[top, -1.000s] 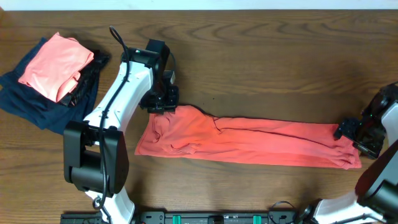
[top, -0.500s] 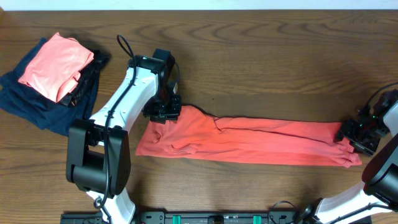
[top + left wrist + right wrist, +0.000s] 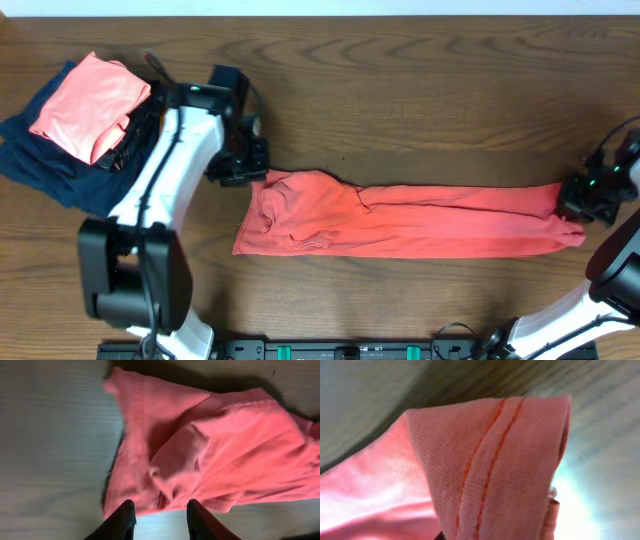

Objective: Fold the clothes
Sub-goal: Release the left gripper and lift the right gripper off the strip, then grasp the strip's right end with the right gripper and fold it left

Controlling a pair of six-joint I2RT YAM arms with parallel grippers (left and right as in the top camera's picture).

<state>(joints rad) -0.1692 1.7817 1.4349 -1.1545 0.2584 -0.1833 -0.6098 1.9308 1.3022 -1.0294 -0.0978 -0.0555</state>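
Overhead | right tool (image 3: 577, 198) clamped on T-shirt (image 3: 400, 215) hem | left tool (image 3: 252, 170) apart, seemingly empty

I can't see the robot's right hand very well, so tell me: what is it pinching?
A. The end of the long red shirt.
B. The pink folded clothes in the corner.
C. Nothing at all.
A: the right gripper sits closed at the right end of the red shirt, and its wrist camera is filled by the shirt's stitched hem right up close.
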